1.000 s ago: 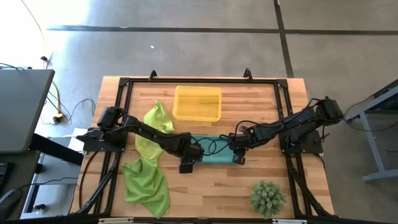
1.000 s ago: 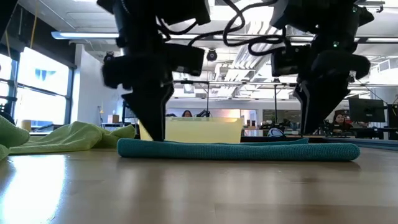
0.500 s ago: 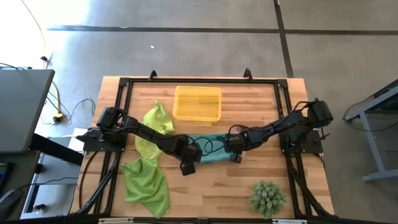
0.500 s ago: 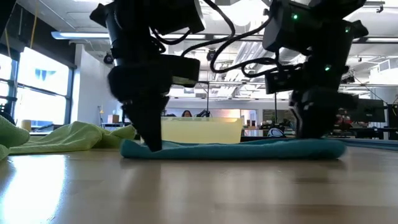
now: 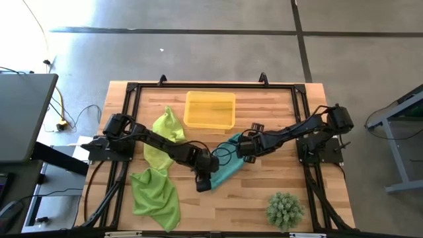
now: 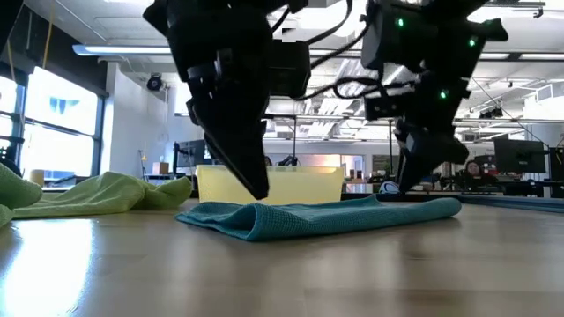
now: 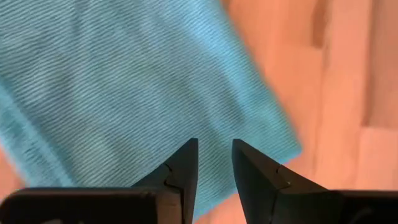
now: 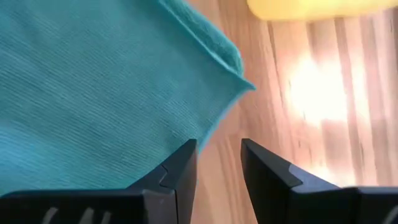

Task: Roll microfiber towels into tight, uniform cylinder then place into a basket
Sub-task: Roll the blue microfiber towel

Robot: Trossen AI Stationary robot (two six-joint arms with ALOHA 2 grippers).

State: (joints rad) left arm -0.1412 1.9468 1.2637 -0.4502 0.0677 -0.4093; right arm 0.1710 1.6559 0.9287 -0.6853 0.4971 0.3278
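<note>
The teal microfiber towel (image 5: 225,162) lies folded flat on the table, slanting from near the basket toward the near edge; the low view also shows the towel (image 6: 335,216). My left gripper (image 5: 206,177) stands over its near end, fingers a narrow gap apart, nothing between them (image 7: 214,144). My right gripper (image 5: 246,149) stands at its far end, also narrowly open (image 8: 217,144), with bare wood showing in the gap. The yellow basket (image 5: 188,109) sits beyond. Two lime-green towels (image 5: 165,135) (image 5: 156,195) lie crumpled at the left. My left gripper comes down slanting onto the top of the towel near its near end (image 6: 264,208); its fingertips (image 6: 261,195) reach the cloth's upper surface and pinch nothing. My right gripper's fingertips (image 6: 404,187) come down at the far end's edge (image 8: 205,127); whether they touch the cloth I cannot tell.
A spiky green ball-shaped plant (image 5: 285,209) stands at the near right corner. A black frame (image 5: 132,89) runs around the tabletop. Bare wood lies between the teal towel and the plant.
The teal towel has turned about on the table: it lay left to right, and now its right end sits nearer the basket and its left end nearer the near edge. My right gripper went left and toward the far edge, my left toward the near edge; both tipped.
</note>
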